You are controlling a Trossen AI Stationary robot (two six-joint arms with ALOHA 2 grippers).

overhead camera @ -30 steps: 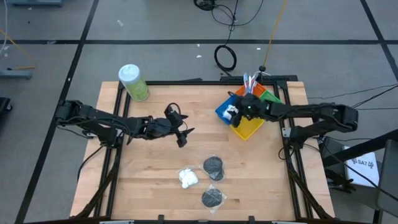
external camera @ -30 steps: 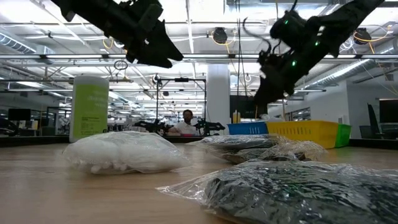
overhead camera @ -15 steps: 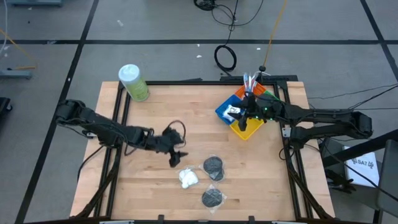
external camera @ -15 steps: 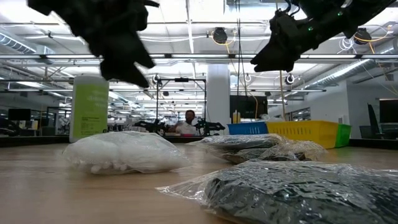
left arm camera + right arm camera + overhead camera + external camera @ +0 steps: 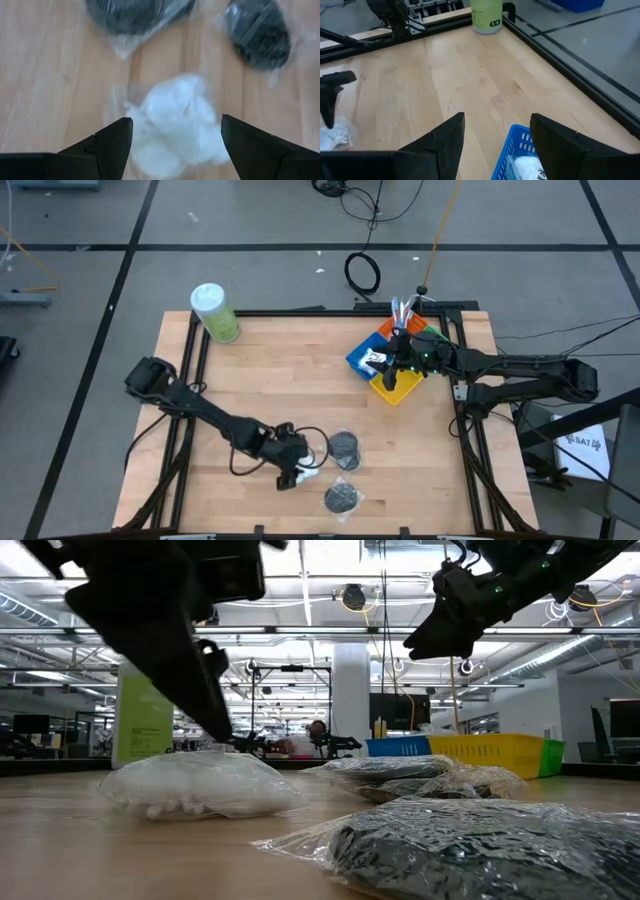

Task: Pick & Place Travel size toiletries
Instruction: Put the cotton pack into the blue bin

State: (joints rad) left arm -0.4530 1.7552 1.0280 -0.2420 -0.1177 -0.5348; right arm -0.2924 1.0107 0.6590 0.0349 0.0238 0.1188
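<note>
cotton ball bag (image 5: 172, 125), left hand (image 5: 175, 145) straddling, spread

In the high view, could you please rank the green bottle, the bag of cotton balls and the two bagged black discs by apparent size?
1. green bottle, largest.
2. two bagged black discs, alike, so unranked.
3. bag of cotton balls, smallest showing, though partly hidden by the left gripper.

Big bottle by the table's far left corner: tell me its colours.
Bottle: light green with white cap, clearest in the high view.
</note>
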